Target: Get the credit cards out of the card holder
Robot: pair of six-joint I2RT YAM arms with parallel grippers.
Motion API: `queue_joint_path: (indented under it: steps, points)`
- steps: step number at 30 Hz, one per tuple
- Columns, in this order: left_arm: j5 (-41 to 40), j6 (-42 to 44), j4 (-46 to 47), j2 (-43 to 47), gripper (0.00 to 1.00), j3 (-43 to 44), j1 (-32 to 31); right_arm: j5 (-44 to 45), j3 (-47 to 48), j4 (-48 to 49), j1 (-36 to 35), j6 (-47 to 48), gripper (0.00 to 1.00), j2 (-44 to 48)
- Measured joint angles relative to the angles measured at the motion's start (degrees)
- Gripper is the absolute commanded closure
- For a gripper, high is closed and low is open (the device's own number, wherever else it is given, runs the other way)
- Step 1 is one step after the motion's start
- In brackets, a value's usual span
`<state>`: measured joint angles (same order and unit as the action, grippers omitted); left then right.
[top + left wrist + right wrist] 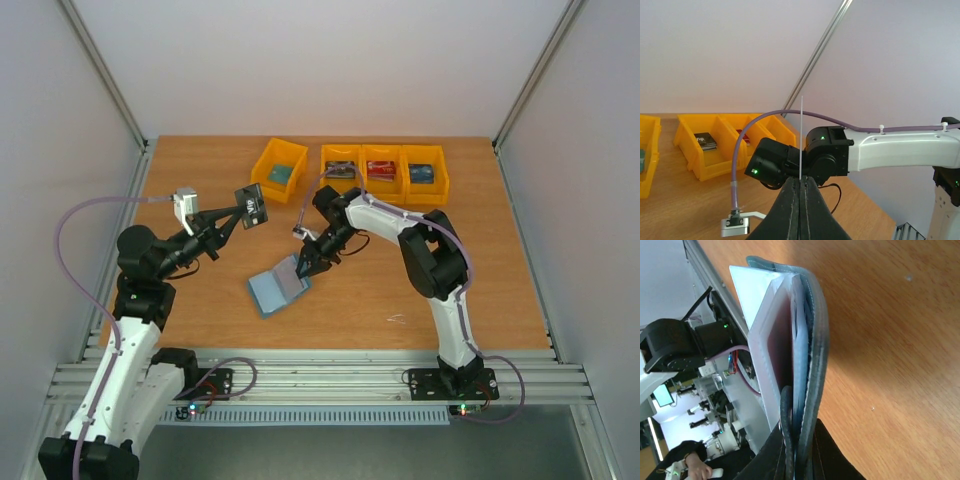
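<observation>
On the wooden table (480,300), a little to 9 o'clock of its middle: one slate-blue card holder (272,290), lying half open, its raised flap pinched by the right gripper (303,264), which is clamped shut on that flap from the holder's 1 o'clock side; the right wrist view shows the fingers (786,407) straddling the flap edge. Item two: one dark credit card (251,206), out of the holder and held aloft in the closed left gripper (238,214), at about 11 o'clock from the holder and well apart from it; the left wrist view shows it edge-on as a thin pale line. Item three: one red card (780,342), seated in a pale inner pocket, not yet drawn. Row of three yellow bins (385,196) at the table's 12 o'clock edge, holding a dark, a red and a blue card, one each; a fourth yellow bin (268,190) on their 9 o'clock side, contents teal, not identified. Progress, by estimate: well advanced, one card in transit, at least one left to pull
</observation>
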<state>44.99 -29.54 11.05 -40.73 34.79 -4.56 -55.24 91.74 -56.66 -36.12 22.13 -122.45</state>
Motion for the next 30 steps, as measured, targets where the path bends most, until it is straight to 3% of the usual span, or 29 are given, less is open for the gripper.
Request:
queue_joint_path:
  steps: [6, 14, 19, 24, 30]
  points:
    - [0.22, -0.02, -0.07, 0.00, 1.00, 0.00, 0.00, 1.01, 0.02, -2.10, 0.28, -0.22, 0.53, -1.22]
    - [1.79, 0.28, 0.00, 0.22, 1.00, -0.09, 0.00, 9.68, 3.87, -10.19, 2.19, 3.08, 0.35, 2.14]
    - [8.63, 4.66, -0.37, 0.35, 1.00, -0.26, 0.04, 13.88, 16.57, -17.42, 3.98, 8.20, 0.34, 9.57]
    - [18.05, 15.32, -6.19, 0.68, 1.00, -0.24, 0.04, 10.45, 27.71, -20.46, 3.82, 14.10, 0.33, 19.96]
    - [24.83, 22.12, -9.92, 0.68, 1.00, -0.17, 0.04, 4.81, 30.58, -18.47, 0.35, 16.39, 0.33, 27.08]
